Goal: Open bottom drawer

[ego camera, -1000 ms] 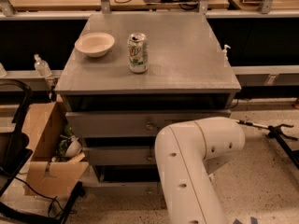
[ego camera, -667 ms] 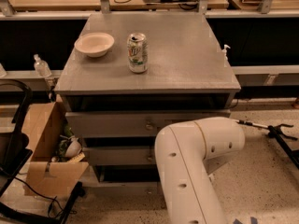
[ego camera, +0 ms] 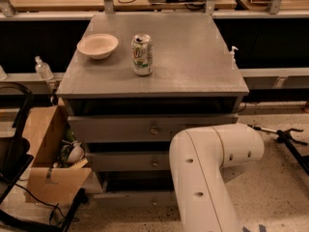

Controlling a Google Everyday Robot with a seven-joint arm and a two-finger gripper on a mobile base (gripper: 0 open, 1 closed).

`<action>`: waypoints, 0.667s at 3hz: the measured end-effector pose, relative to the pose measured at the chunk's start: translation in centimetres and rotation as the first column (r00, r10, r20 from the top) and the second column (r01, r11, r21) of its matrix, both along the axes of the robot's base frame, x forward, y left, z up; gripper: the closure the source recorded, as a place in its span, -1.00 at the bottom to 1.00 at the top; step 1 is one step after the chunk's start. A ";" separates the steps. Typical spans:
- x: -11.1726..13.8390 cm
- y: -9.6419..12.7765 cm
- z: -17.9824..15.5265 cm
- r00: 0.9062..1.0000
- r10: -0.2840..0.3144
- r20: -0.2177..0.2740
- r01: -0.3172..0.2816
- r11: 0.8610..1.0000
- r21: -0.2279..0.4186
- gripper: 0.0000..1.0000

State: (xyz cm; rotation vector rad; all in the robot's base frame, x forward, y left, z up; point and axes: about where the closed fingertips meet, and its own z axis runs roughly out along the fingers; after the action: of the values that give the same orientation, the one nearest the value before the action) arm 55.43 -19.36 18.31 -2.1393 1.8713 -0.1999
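The bottom drawer [ego camera: 128,197] is the lowest of three grey drawers in the grey cabinet [ego camera: 193,71]. Its front shows as a narrow strip near the floor, with a small round knob [ego camera: 154,203]. Its right part is hidden behind my white arm [ego camera: 207,173]. The arm's elbow stands in front of the cabinet's lower right side. My gripper is not in view. The middle drawer [ego camera: 120,161] and top drawer [ego camera: 111,128] sit above it, each with a like knob.
A cream bowl [ego camera: 97,45] and a green-and-white can [ego camera: 142,54] stand on the cabinet top. An open cardboard box [ego camera: 46,163] with clutter sits left of the drawers. A black frame [ego camera: 14,153] is at far left. A black tool [ego camera: 285,137] lies on the floor at right.
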 end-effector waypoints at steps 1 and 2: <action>-2.2 -0.2 -0.4 1.000 0.027 -0.001 -0.027 0.999 0.045 1.00; -2.1 -0.2 -0.1 1.000 0.027 -0.001 -0.027 0.999 0.045 1.00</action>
State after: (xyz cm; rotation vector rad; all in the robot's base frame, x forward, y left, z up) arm 53.38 -19.53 18.17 -2.1342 1.8294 -0.1487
